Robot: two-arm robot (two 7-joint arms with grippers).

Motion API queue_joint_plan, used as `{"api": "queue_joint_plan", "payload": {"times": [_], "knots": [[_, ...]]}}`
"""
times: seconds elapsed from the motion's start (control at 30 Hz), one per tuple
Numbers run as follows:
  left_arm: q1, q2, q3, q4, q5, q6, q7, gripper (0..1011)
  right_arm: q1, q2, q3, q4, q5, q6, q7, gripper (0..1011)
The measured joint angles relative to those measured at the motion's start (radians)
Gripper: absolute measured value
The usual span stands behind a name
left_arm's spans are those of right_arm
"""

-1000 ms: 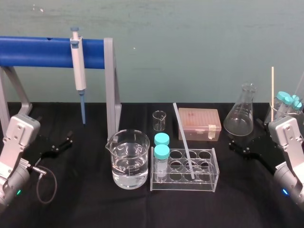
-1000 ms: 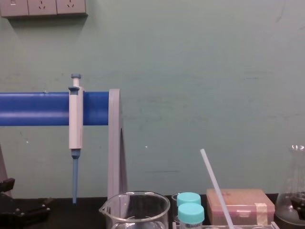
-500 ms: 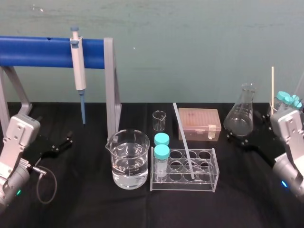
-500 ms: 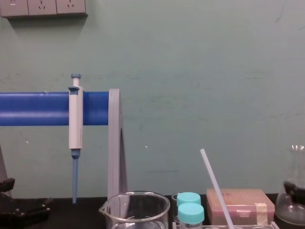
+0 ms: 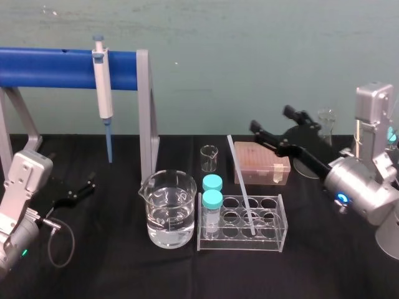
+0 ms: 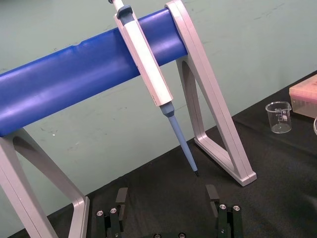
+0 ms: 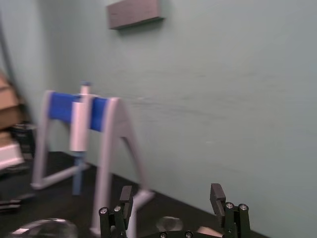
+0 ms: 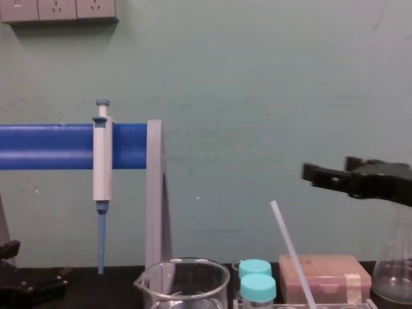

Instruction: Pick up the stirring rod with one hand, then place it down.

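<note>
Leaning in its rack (image 5: pixel 243 243), the stirring rod (image 5: pixel 240 184) — thin, straight, translucent white — sits near the right pincer (image 5: pixel 270 118), spread open.

My head camera looks forward and down over the whole black table (image 5: pixel 112 274); my chest camera sits lower, facing the wall (image 8: pixel 257 96). Both share the pipette (image 5: pixel 103 93) on the blue rail (image 5: pixel 43 68). My left wrist camera sees that pipette close over my left pincer (image 6: pixel 167 191), my right wrist camera from farther off.

Translucent white stirring rod (image 5: pixel 241 185); black right gripper (image 5: pixel 271 118); blue bar (image 5: pixel 56 67); teal vial caps (image 5: pixel 212 199); pink box (image 5: pixel 262 161)
</note>
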Motion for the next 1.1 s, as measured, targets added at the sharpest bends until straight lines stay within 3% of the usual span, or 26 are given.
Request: {"api": "queue_joint_plan", "payload": {"times": [0.13, 0.3, 0.6, 1.1], "knots": [[0.000, 0.000, 0.000, 0.000, 0.000, 0.000, 0.000, 1000, 0.032, -0.022, -0.018, 0.013, 0.032, 0.043, 0.078, 1000], [0.000, 0.000, 0.000, 0.000, 0.000, 0.000, 0.000, 1000, 0.073, -0.042, -0.053, 0.042, 0.020, 0.085, 0.135, 1000], [0.000, 0.000, 0.000, 0.000, 0.000, 0.000, 0.000, 1000, 0.117, -0.074, -0.086, 0.094, -0.041, 0.197, 0.104, 1000], [0.000, 0.000, 0.000, 0.000, 0.000, 0.000, 0.000, 1000, 0.108, -0.091, -0.087, 0.104, -0.063, 0.300, 0.083, 1000]]}}
